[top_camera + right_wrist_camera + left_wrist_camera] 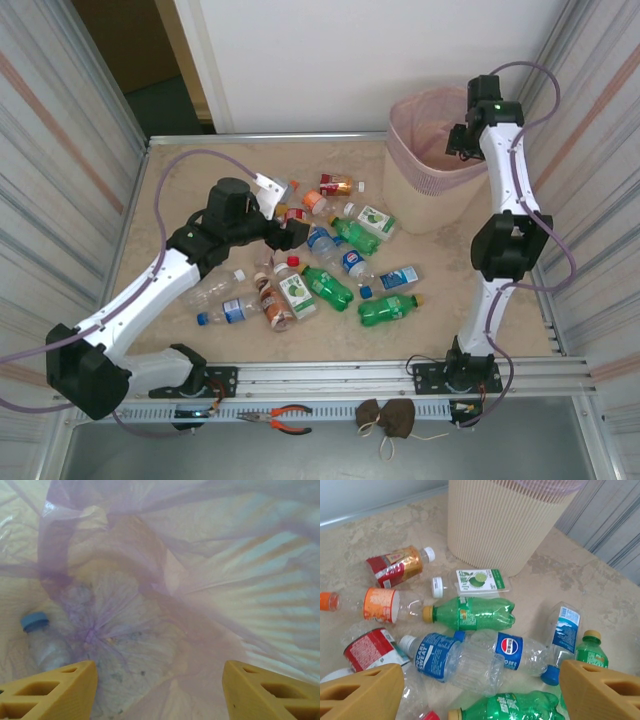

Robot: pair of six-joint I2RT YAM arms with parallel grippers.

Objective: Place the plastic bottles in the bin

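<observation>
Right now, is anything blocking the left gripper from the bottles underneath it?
Nothing visible does. The left gripper hangs open, and the clear Pepsi bottle lies uncovered straight ahead of it, with nothing above it.

Seen from above, the tabletop point(170, 190) lies in soft, even white light, and the bottles point(330, 285) throw only faint, short shadows. The doorway point(130, 60) beyond the far left corner is dark. The side walls lean outward toward the frame edges. From the left wrist the picture is bright and sharp, with small white glints on a clear bottle point(470, 665). The yellow fingers point(365, 692) in the bottom corners look soft. From the right wrist all is hazy and washed out: light glows through the purple liner point(175, 580), and a blue-capped bottle point(45, 647) is blurred.
</observation>
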